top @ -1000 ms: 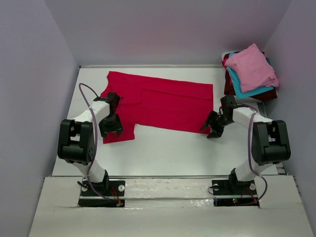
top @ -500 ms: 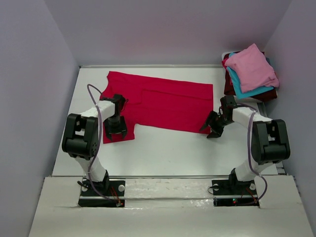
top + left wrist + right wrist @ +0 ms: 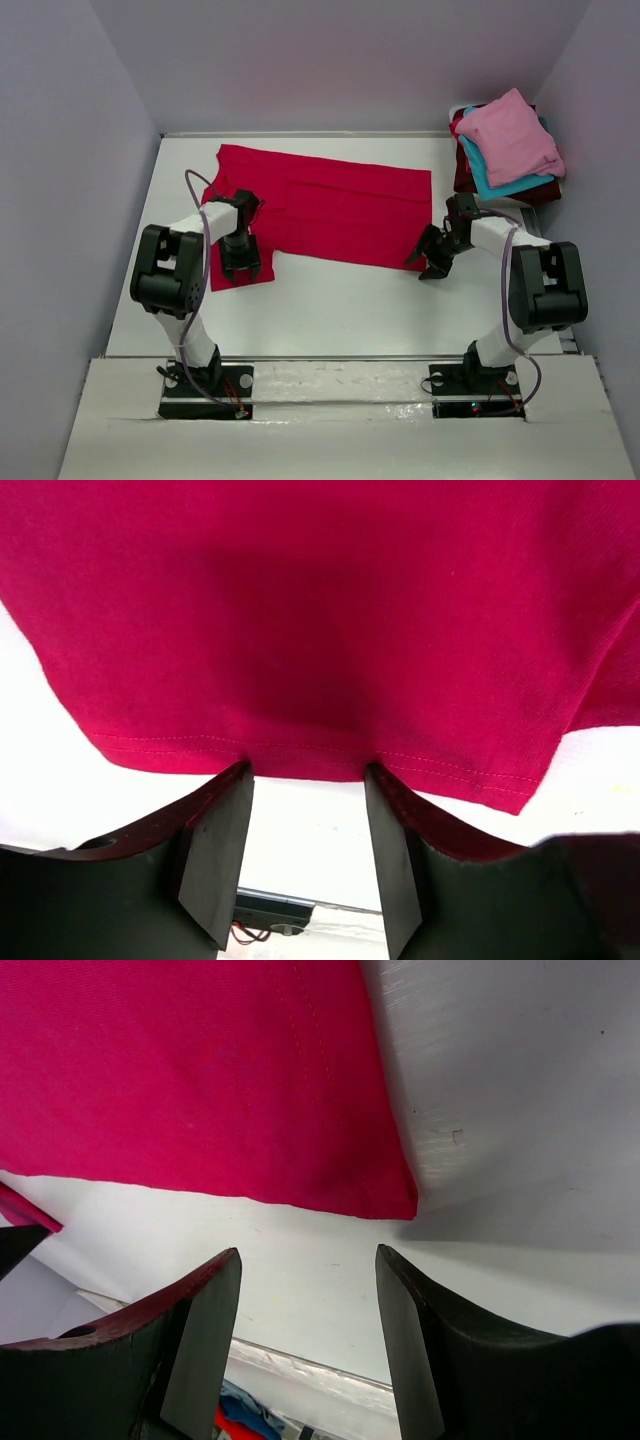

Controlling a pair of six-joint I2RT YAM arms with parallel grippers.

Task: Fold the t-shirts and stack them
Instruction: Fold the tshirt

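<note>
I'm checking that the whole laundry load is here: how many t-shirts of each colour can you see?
crimson-red t-shirt, partly folded: 1
light pink t-shirt, stacked on top: 1
teal-blue t-shirt, stacked beneath the pink: 1
dark maroon t-shirt, lowest visible: 1
Total: 4

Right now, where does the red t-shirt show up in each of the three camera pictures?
Top external: red t-shirt partly folded across the middle of the white table.
Left wrist: the shirt fills the top, stitched hem lowest.
Right wrist: the shirt sits upper left, one corner reaching centre-right.
Shared landmark: the table under it.
</note>
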